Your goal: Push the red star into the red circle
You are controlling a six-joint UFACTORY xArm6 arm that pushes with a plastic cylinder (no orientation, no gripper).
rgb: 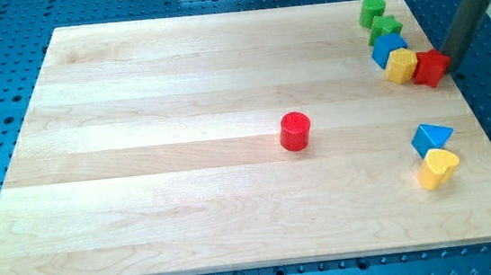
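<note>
The red star [430,67] lies near the board's right edge at the view's upper right, touching a yellow block [401,66] on its left. The red circle [295,131], a short cylinder, stands alone near the board's middle, well to the left and below the star. My tip [449,65] is the lower end of the dark rod coming down from the view's top right. It sits right against the star's right side.
A blue block [389,48], a green star-like block [385,26] and a green block [371,10] form a cluster above the yellow one. A blue triangle [431,137] and a yellow heart [437,169] lie at the lower right. The wooden board [140,166] rests on a blue perforated table.
</note>
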